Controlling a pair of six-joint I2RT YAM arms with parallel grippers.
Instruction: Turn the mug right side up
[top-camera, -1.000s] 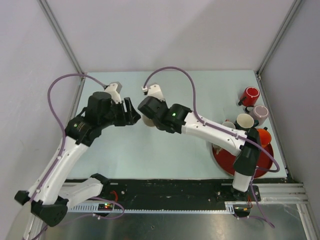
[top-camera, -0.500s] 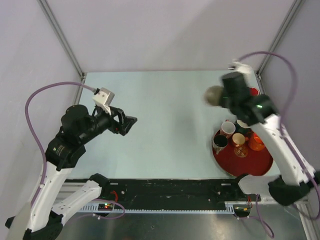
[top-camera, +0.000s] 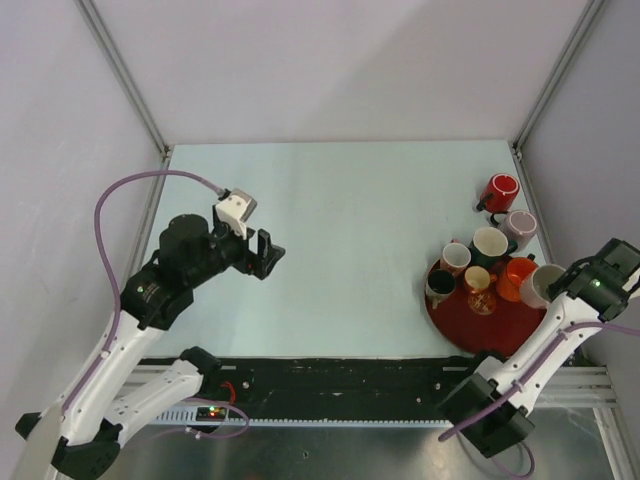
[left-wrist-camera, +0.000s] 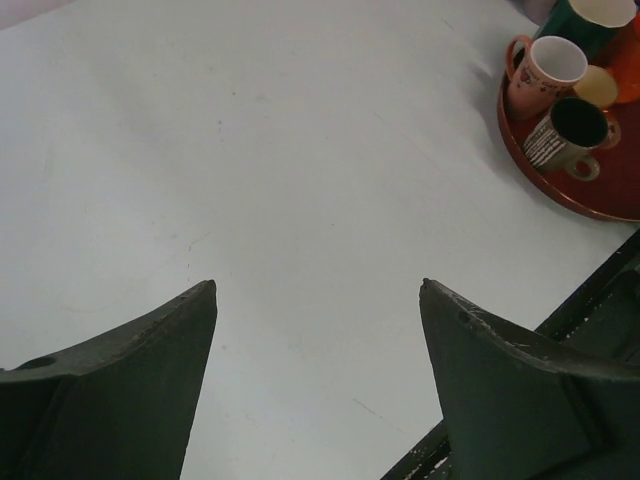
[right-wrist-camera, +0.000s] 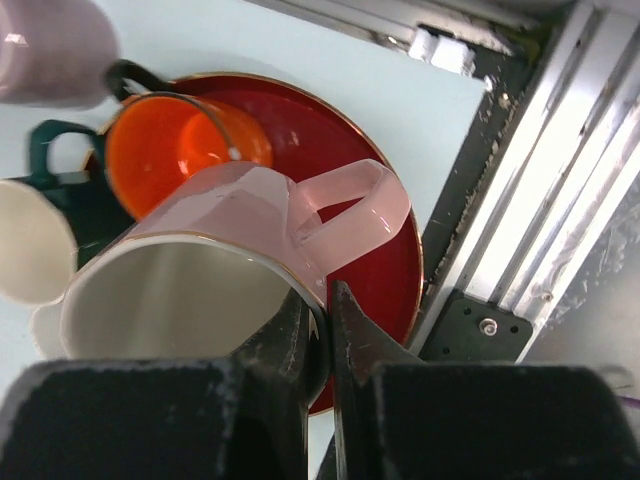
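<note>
Mug (right-wrist-camera: 240, 215) now over tray (right-wrist-camera: 322, 140) edge

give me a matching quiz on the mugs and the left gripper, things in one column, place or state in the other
1 pink mug
2 red mug
3 orange mug
4 left gripper

A open above the table
B standing on the red tray
C held by its rim in the right gripper
D on the table, off the tray

Pairs: 1-C, 2-D, 3-B, 4-A
</note>
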